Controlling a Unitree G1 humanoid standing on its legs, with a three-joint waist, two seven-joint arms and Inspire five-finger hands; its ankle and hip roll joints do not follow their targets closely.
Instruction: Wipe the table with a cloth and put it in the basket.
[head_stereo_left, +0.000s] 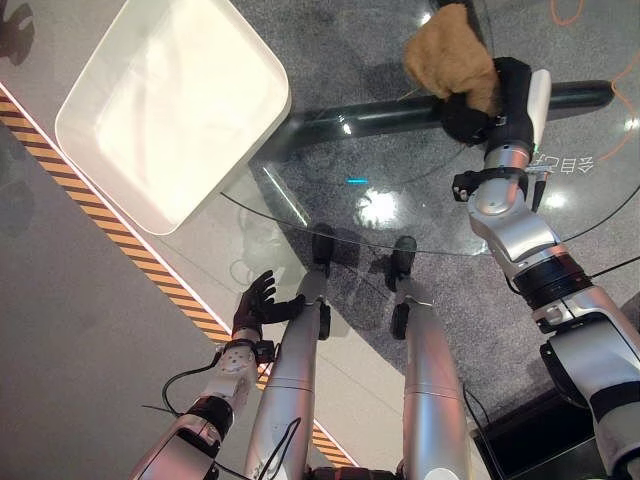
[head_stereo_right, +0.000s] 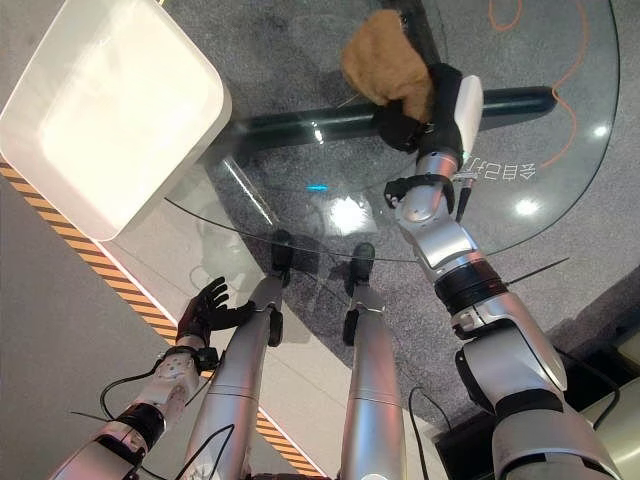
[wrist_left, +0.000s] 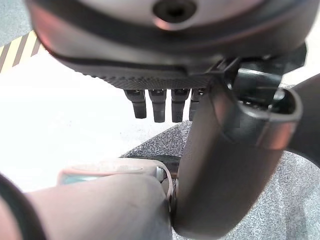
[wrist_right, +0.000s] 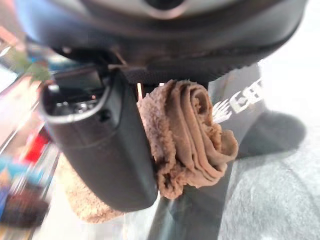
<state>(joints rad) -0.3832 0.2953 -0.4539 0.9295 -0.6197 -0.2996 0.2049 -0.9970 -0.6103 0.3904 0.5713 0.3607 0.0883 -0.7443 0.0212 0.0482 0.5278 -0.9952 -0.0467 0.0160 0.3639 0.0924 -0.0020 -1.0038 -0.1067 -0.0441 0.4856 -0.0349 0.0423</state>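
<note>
A brown fluffy cloth (head_stereo_left: 452, 55) is bunched in my right hand (head_stereo_left: 490, 105), which is shut on it above the far right part of the round glass table (head_stereo_left: 330, 205). The right wrist view shows the cloth (wrist_right: 185, 140) folded between my thumb (wrist_right: 100, 145) and palm. A white square basket (head_stereo_left: 170, 105) stands at the table's left, well away from the cloth. My left hand (head_stereo_left: 258, 305) hangs low beside the table's near edge with its fingers (wrist_left: 155, 102) straight and nothing in it.
A dark tube (head_stereo_left: 380, 115) of the table's frame runs under the glass. A yellow and black striped line (head_stereo_left: 110, 235) crosses the floor at the left. An orange cable (head_stereo_right: 505, 15) lies on the carpet under the table.
</note>
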